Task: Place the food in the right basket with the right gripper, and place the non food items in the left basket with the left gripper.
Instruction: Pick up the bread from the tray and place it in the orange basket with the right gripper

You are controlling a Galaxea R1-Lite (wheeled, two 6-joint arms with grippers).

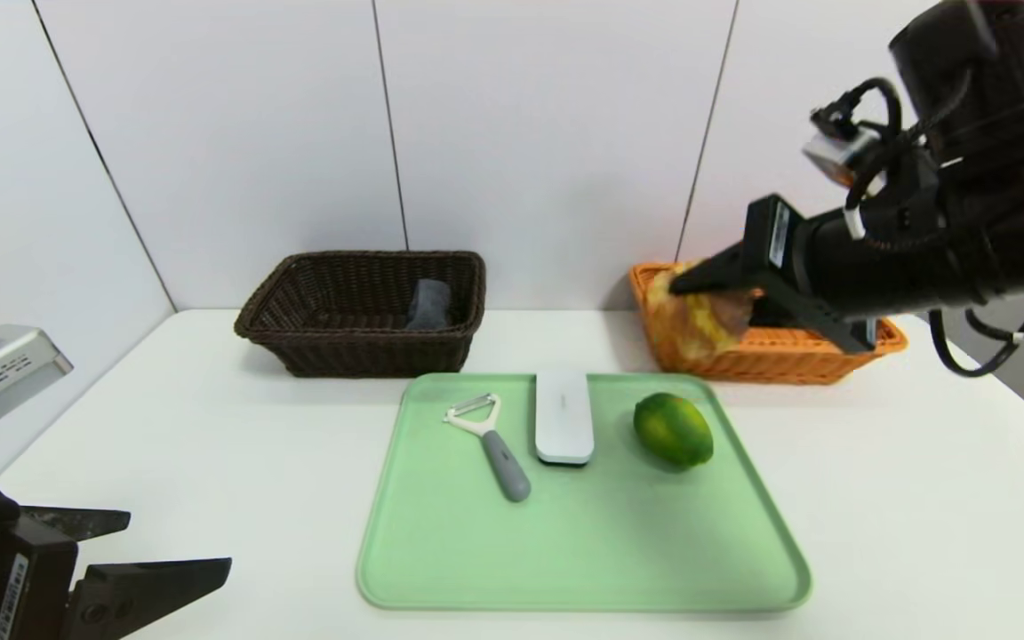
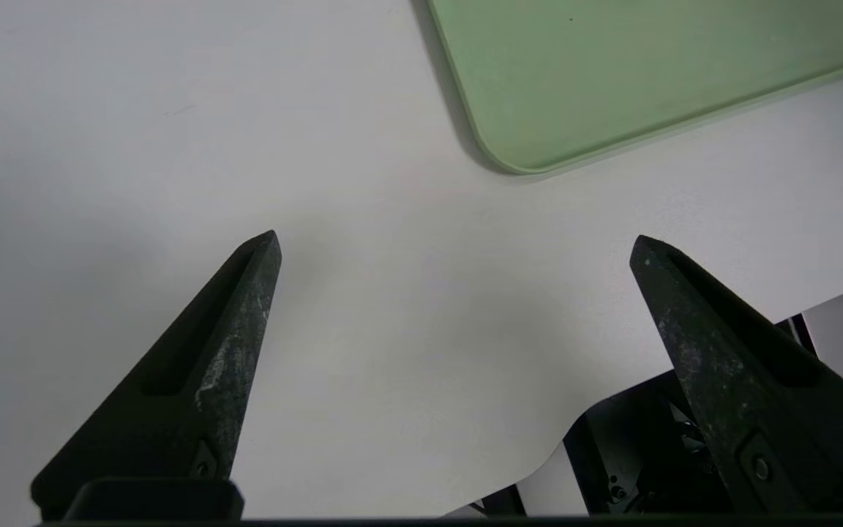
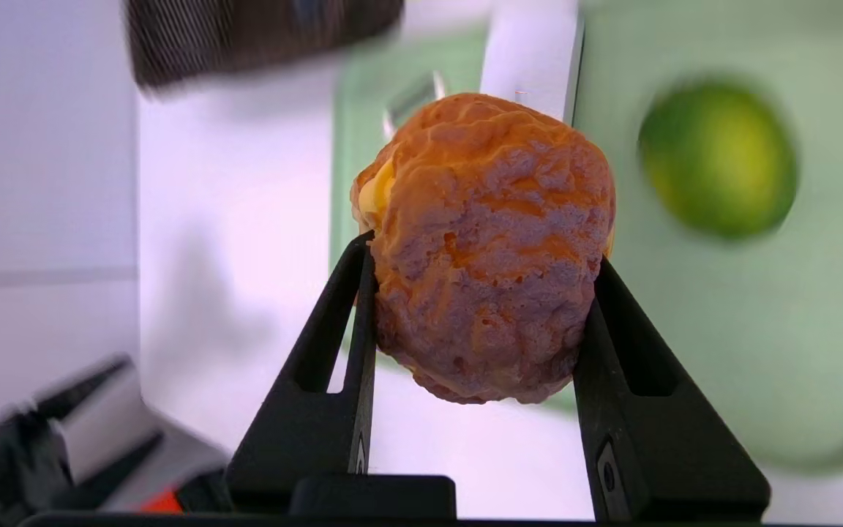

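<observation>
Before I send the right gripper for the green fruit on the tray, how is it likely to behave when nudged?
The green fruit will probably roll, since its sides are rounded. Its skin looks smooth, so it may slip from a loose grip. It seems firm, with no dents showing.

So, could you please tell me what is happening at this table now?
The right gripper is holding a bread-like food item up near the orange basket. The left gripper is open and idle beside the green tray. A peeler, a white-topped item and a green fruit lie on the tray.
</observation>
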